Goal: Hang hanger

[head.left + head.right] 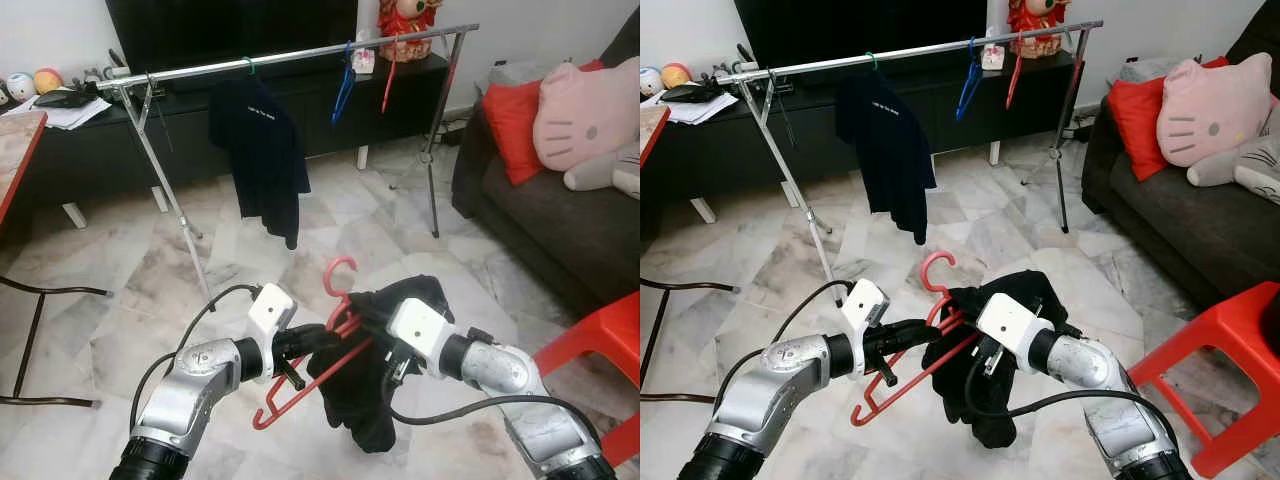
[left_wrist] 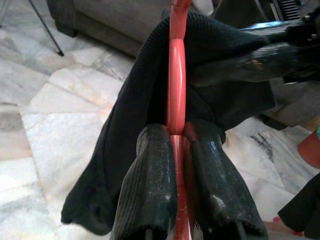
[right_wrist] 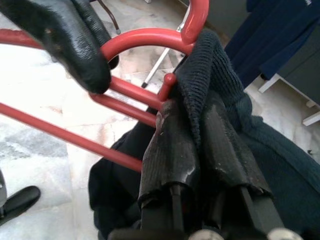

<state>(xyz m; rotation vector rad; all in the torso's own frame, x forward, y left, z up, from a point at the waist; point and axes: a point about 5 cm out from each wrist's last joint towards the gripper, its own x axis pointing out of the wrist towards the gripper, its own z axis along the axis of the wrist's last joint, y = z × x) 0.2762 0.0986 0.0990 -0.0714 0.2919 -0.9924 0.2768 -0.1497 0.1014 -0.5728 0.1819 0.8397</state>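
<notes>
A red plastic hanger (image 1: 340,285) is held low in front of me with its hook up. My left gripper (image 2: 177,132) is shut on one of its red arms. A black knit garment (image 1: 365,400) drapes over the hanger's other side and hangs down toward the floor. My right gripper (image 3: 195,107) is shut on a fold of that garment right beside the hanger's neck. The two grippers sit close together, left gripper (image 1: 310,342) and right gripper (image 1: 372,325). Beyond them stands a metal clothes rack (image 1: 290,55), its rail well above and beyond the hanger.
On the rail hang a dark shirt (image 1: 262,150), a blue hanger (image 1: 344,85) and a red hanger (image 1: 388,75). A dark sofa (image 1: 540,210) with a red cushion (image 1: 512,115) lies on the right, and a red stool (image 1: 600,350) at near right. A black TV console (image 1: 120,140) stands behind the rack.
</notes>
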